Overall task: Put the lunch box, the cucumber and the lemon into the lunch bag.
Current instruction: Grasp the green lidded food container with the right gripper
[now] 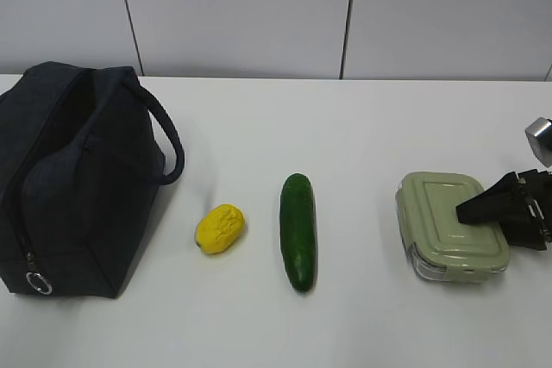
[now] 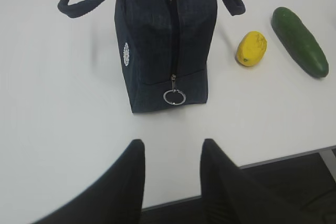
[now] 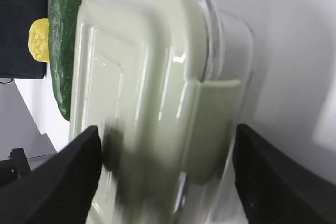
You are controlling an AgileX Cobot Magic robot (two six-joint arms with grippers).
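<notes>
While my right gripper (image 3: 165,182) stands wide, one finger on each side of the box (image 3: 152,93), I judge the grab is the step in hand: the wrist view shows the jaws straddling the lid's short width, so the box's long axis runs away from the pincer, straight ahead between the fingers. I cannot tell whether the pads already touch the walls; nothing is lifted yet. From outside, that gripper (image 1: 509,208) comes in from the right edge over the box (image 1: 448,226), which sits at the right of the table (image 1: 259,127). This arm is plainly the nearer one for it.

My left gripper (image 2: 170,177) hangs at the near table edge, jaws narrowly apart and holding nothing, pointed at the bag (image 2: 163,40) with its ring pull (image 2: 174,97) facing me.

Further left from the box lie the cucumber (image 1: 298,230), its length running near-to-far, then the lemon (image 1: 220,228), then the bag (image 1: 69,178) at the far left. The box must cross over both to reach it.
</notes>
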